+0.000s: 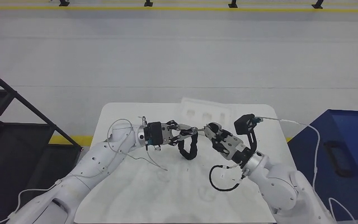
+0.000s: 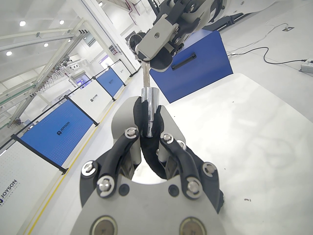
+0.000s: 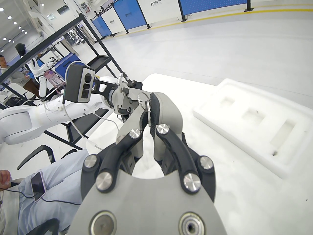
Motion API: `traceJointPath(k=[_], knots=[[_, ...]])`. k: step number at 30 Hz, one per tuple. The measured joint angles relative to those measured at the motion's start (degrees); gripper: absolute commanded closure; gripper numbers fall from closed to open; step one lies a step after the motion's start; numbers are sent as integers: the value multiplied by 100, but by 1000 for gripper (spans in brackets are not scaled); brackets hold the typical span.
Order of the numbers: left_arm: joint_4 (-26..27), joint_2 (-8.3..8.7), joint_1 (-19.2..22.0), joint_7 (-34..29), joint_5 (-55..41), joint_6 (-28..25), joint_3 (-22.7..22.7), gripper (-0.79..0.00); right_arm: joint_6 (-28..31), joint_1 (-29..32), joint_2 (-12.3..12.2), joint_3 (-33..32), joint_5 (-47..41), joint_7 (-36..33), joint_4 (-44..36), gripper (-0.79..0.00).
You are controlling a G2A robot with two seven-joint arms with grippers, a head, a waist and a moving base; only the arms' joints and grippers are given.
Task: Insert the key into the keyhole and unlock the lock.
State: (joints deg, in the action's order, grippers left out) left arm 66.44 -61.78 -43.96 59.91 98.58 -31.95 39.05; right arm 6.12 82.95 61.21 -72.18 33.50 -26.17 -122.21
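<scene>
Centrally above the white table (image 1: pixel 168 190), the left gripper (image 2: pixel 146 110) is clamped around the chrome lock (image 2: pixel 151 99), whose black cable loop (image 1: pixel 190 150) hangs under it. Just beyond the lock's end, the right gripper (image 2: pixel 149 61) pinches the key (image 2: pixel 146 75), its blade tip meeting the keyhole. Farther past the lock lies a white foam tray (image 1: pixel 207 112).
</scene>
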Motion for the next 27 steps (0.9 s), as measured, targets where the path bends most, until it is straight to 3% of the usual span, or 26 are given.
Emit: traceJointPath(k=[27], knots=[[-31, -72, -64, 29, 75, -173, 162, 0, 58, -103, 64, 84, -85, -78, 71, 0]])
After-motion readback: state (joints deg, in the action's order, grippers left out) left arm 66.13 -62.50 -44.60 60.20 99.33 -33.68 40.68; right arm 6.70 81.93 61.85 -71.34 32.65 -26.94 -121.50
